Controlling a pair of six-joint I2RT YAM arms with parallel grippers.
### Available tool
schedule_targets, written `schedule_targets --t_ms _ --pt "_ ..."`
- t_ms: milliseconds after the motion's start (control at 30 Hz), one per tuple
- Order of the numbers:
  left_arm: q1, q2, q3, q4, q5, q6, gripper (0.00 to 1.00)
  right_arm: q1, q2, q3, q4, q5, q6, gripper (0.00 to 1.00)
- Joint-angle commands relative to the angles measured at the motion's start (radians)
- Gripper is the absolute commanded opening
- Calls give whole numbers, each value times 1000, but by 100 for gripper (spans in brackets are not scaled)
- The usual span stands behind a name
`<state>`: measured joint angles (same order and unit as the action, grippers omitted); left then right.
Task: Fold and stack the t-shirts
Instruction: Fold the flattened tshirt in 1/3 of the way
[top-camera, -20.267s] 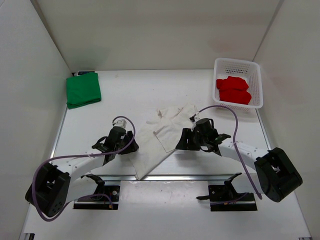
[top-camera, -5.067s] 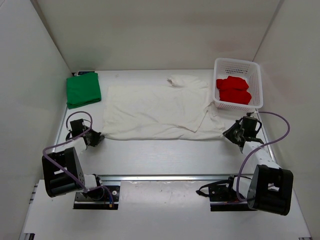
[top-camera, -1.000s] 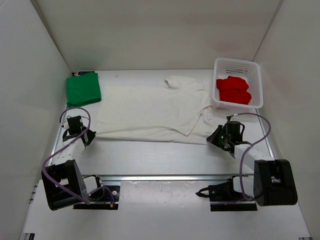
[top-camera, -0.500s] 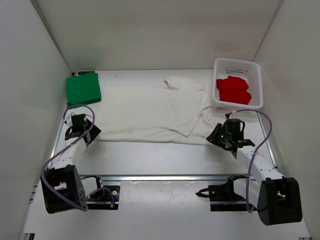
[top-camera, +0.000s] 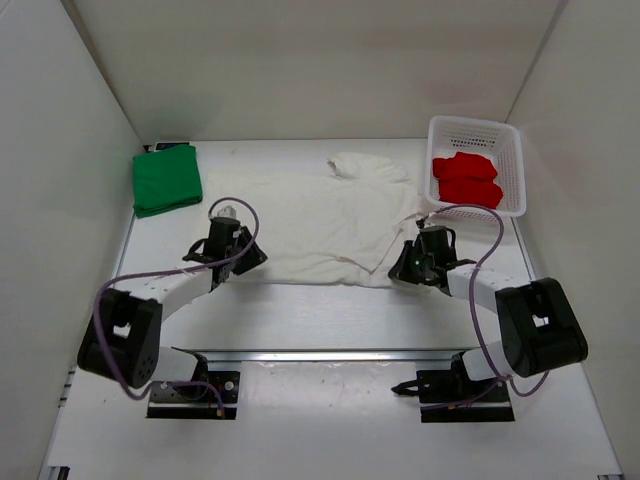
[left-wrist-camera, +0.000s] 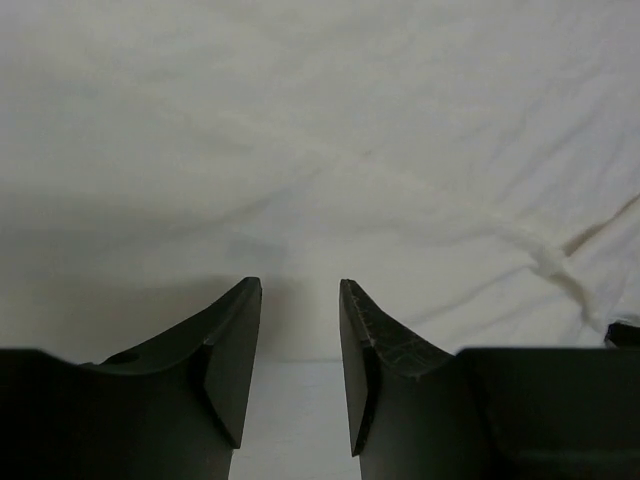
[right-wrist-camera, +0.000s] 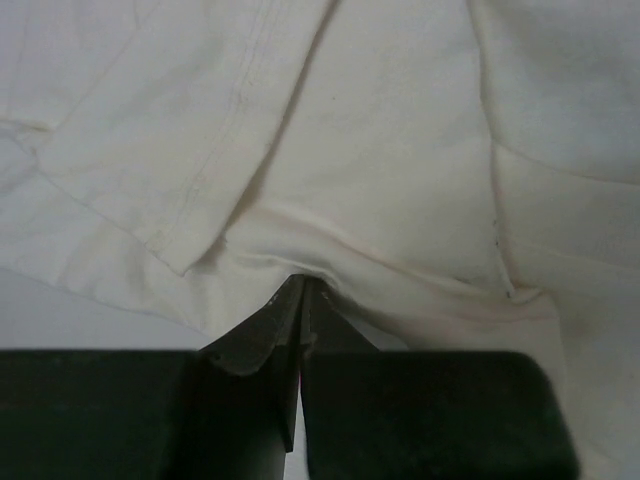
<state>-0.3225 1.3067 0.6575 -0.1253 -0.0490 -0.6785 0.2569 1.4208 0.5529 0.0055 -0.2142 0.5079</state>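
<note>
The off-white t-shirt lies spread flat across the middle of the table. My left gripper is at its near left hem. In the left wrist view that gripper is open, its fingertips over the cloth's edge with nothing pinched. My right gripper is at the near right hem. Its jaws are shut with the cloth puckered at the tips. The green t-shirt sits folded at the back left. The red t-shirt lies folded in the basket.
A white mesh basket stands at the back right, against the shirt's right sleeve. White walls close in the left, back and right. Bare table runs between the shirt's near hem and the arm bases.
Both arms swung inward from the table's sides along the shirt's near hem. The left gripper went from shut to open. The right gripper let go of the corner and shut again farther left.
</note>
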Motion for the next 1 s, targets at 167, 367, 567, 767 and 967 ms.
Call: schedule_targets --t_ms 167,367,567,767,967 --pt "248 5 -271 158 287 -119 48 21 -133 -208 -51 16 43 0" --pt "321 -174 -384 15 284 -50 50 -39 -336 -336 -177 -51 70 0" --pt "200 -325 -411 -85 274 -93 52 -68 -465 -274 -266 -89 63 6" --pt "154 -307 -195 -109 249 -67 53 -21 -429 -99 -250 -86 26 25" --pt "125 -242 -173 24 238 -90 54 -30 -229 -117 -46 -159 49 25"
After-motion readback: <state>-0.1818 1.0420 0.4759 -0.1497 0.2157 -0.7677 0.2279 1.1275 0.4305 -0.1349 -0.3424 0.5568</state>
